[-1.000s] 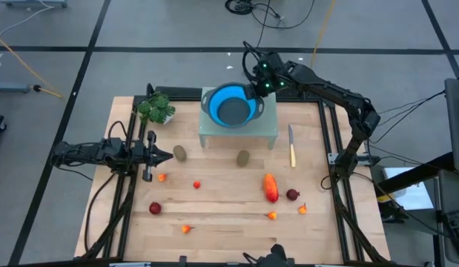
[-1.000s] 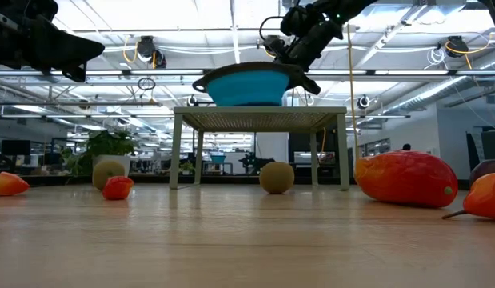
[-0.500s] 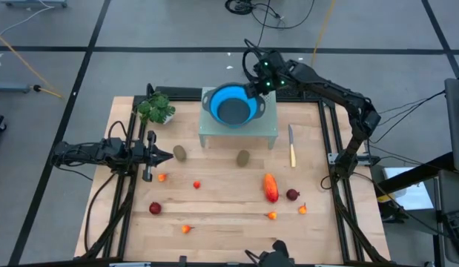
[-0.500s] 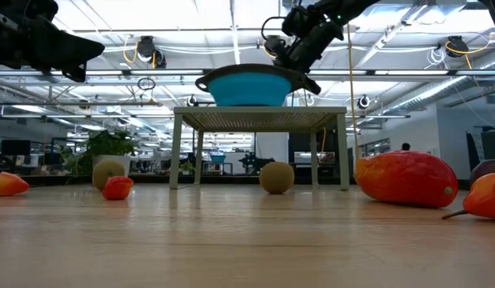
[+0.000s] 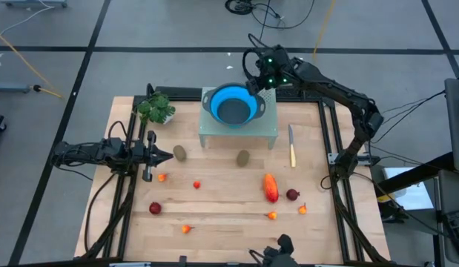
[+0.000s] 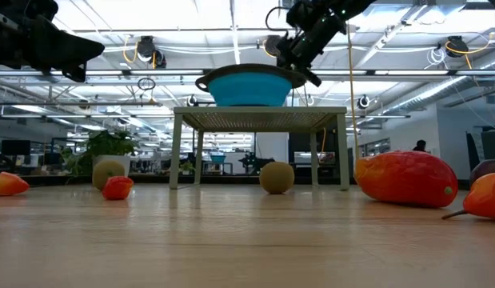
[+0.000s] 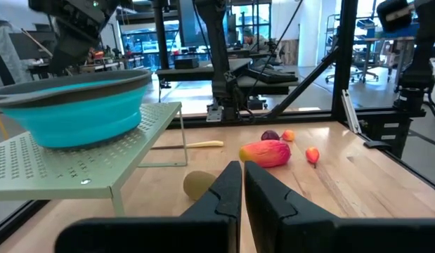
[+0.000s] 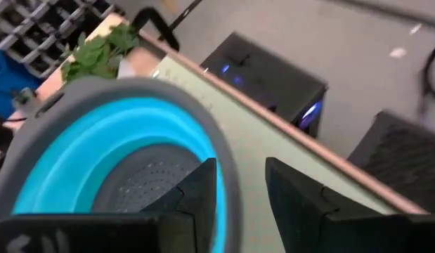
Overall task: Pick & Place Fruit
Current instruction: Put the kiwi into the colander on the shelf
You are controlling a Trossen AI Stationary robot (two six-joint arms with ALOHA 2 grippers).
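Observation:
A blue bowl with a grey rim stands on a pale green perforated stand at the table's far side. My right gripper is open at the bowl's far right rim, tipped down. Fruit lies on the wooden table: two brown kiwis, a long orange-red piece, dark red round ones and tiny orange-red ones. My left gripper is shut and level above the table's left side, holding nothing. My right gripper comes at the bowl's grey rim slanting down from the far right. One finger is over the bowl's inside and the other is outside it. I cannot tell whether either finger touches the rim.
A yellow-handled knife lies right of the stand. A green leafy bunch sits at the far left. Black frame rails run along both table sides. There is open wood between the fruit pieces near the front edge.
My right gripper has turned about its own line and drawn up a little at the bowl's rim. The bowl stays on the stand.

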